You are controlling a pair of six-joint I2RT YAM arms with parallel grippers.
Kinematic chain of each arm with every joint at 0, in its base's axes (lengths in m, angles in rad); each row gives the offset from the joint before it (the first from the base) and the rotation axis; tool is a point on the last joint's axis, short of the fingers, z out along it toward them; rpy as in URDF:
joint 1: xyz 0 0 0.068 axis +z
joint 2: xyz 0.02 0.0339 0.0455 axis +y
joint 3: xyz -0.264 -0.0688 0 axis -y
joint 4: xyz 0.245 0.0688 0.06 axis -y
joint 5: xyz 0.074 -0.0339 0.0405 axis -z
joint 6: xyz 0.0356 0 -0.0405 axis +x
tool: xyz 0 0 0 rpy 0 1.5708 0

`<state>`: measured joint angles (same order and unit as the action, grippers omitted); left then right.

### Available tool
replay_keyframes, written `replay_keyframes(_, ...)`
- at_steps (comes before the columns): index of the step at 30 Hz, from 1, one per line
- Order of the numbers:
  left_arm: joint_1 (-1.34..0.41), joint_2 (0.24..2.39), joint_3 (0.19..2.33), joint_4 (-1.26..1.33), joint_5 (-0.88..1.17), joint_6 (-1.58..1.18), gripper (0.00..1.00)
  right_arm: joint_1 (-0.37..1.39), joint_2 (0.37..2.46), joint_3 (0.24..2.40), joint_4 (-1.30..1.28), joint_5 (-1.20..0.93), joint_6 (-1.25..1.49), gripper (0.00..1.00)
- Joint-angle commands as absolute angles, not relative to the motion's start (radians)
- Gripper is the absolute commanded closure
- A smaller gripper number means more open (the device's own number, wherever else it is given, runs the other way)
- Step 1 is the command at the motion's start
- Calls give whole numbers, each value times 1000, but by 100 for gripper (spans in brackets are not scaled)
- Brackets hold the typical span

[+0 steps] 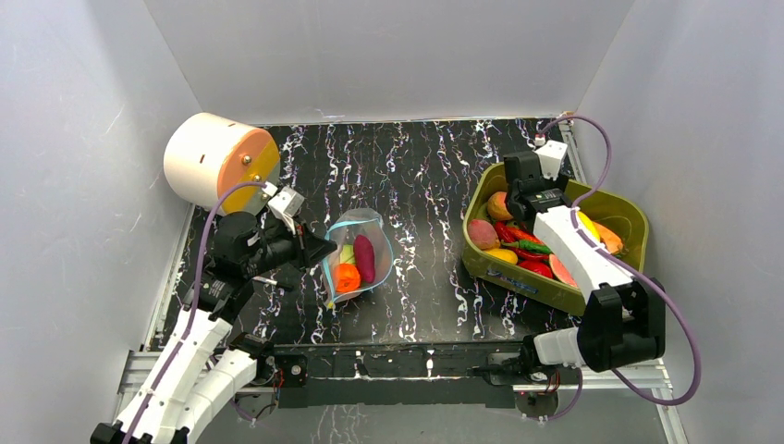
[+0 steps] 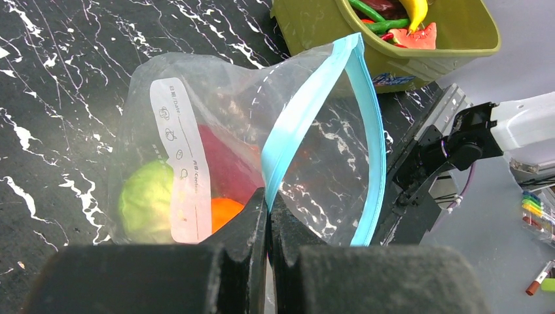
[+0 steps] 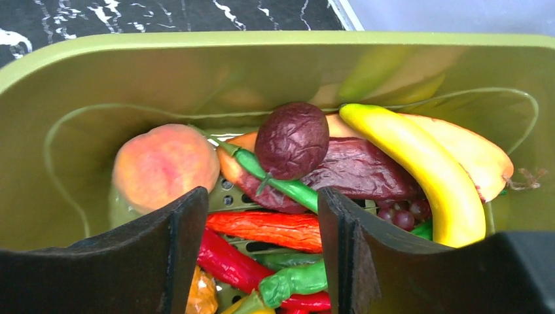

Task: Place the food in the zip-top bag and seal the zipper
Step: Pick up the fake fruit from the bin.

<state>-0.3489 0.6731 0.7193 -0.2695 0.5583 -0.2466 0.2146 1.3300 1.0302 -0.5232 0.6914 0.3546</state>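
Note:
The clear zip-top bag [image 1: 356, 259] stands open mid-table with a green cabbage [image 2: 145, 203], an orange [image 2: 224, 212] and a purple sweet potato [image 1: 364, 257] inside. My left gripper [image 2: 268, 196] is shut on the bag's light blue zipper strip [image 2: 298, 121] and holds the mouth open. My right gripper [image 3: 262, 226] is open, lowered inside the olive-green bin [image 3: 78, 78] over red peppers [image 3: 268, 229]. A peach [image 3: 165, 167], a wrinkled dark purple fruit [image 3: 292, 139] and a yellow banana [image 3: 419, 170] lie just beyond its fingers. In the top view the right gripper [image 1: 522, 199] sits over the bin [image 1: 629, 208].
A white and orange cylinder [image 1: 220, 162] lies at the back left. Grey walls close in the black marbled table [image 1: 416, 166] on three sides. A metal rail [image 1: 388, 356] runs along the near edge.

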Motion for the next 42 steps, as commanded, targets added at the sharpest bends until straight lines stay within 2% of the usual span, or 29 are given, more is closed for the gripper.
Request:
replay_keyframes(1, -350, 682, 749, -262, 596, -258, 100, 146, 1359, 1004, -374, 681, 380, 38)
replay_keyframes(8, -351, 647, 725, -221, 605, -309, 100, 89, 1413, 989, -312, 691, 386, 29)
replay_keyframes(19, -350, 635, 731, -243, 594, -295, 100, 50, 1491, 941, -265, 634, 415, 27)
replay_keyframes(23, -351, 638, 735, -252, 592, -288, 100, 45, 1493, 919, -241, 635, 397, 35)
replay_keyframes(28, -351, 627, 721, -242, 590, -295, 100, 30, 1498, 908, -235, 650, 376, 35)
replay_keyframes(32, -351, 632, 735, -259, 587, -285, 100, 30, 1488, 904, -245, 613, 365, 43)
replay_keyframes(42, -350, 631, 740, -265, 564, -269, 100, 30, 1408, 919, -306, 574, 353, 52)
